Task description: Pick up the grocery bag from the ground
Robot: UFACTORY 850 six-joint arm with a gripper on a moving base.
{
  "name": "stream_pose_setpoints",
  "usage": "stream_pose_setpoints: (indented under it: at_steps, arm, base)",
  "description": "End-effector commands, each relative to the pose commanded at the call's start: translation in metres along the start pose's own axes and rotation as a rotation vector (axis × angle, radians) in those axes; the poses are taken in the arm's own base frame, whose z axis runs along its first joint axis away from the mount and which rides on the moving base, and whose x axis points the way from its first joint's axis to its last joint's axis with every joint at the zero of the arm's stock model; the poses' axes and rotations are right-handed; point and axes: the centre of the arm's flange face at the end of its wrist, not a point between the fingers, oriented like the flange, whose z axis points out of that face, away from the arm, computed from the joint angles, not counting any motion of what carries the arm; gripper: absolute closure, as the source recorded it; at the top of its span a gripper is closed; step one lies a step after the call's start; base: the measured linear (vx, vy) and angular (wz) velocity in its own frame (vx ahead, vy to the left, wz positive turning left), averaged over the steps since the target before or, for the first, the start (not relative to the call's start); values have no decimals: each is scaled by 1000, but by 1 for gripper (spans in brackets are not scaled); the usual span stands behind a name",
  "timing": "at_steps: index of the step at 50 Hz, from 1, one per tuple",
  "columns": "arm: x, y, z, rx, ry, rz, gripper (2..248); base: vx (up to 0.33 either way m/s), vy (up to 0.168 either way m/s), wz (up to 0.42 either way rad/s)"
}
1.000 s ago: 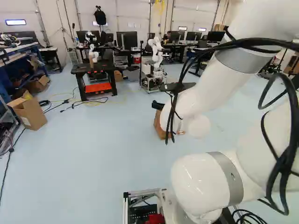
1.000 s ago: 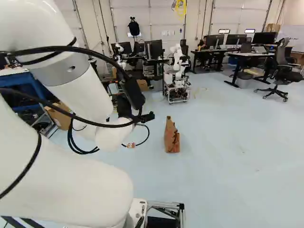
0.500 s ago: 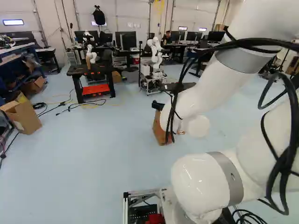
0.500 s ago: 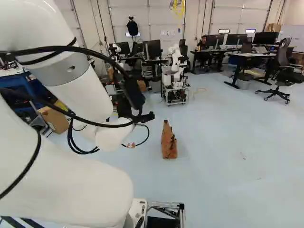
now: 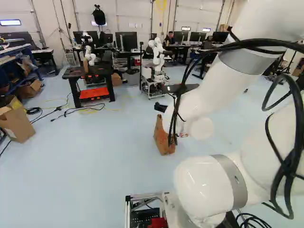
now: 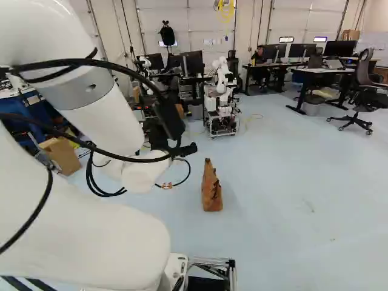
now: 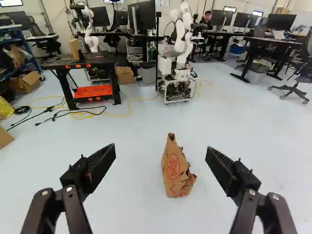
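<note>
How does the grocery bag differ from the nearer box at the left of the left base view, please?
The bag is slim and crumpled; the box is wider, with flatter sides. The bag tapers to a narrow top; the box has open flaps. Both are brown and on the floor.

Three views facing one upright brown paper bag (image 7: 175, 170)
From behind the white jointed arm (image 5: 213, 90), left and right, the base views look ahead and slightly down, farther from the bag; the wrist view looks from nearer; all share the bag and another robot (image 7: 183, 39), white, beyond it.
</note>
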Motion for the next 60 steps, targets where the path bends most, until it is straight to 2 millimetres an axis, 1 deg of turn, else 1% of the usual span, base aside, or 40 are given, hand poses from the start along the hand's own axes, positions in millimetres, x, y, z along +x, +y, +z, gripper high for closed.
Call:
stream_pose_setpoints:
  at_steps: [58,59,60]
  arm:
    - [0,0,0,0,0,0,3]
    - [4,2,8,-6,-5,2,3]
    - [5,2,10,-8,-5,3,3]
  base:
    - [220,-80,-1]
    - [196,-74,1]
    - [163,-56,-1]
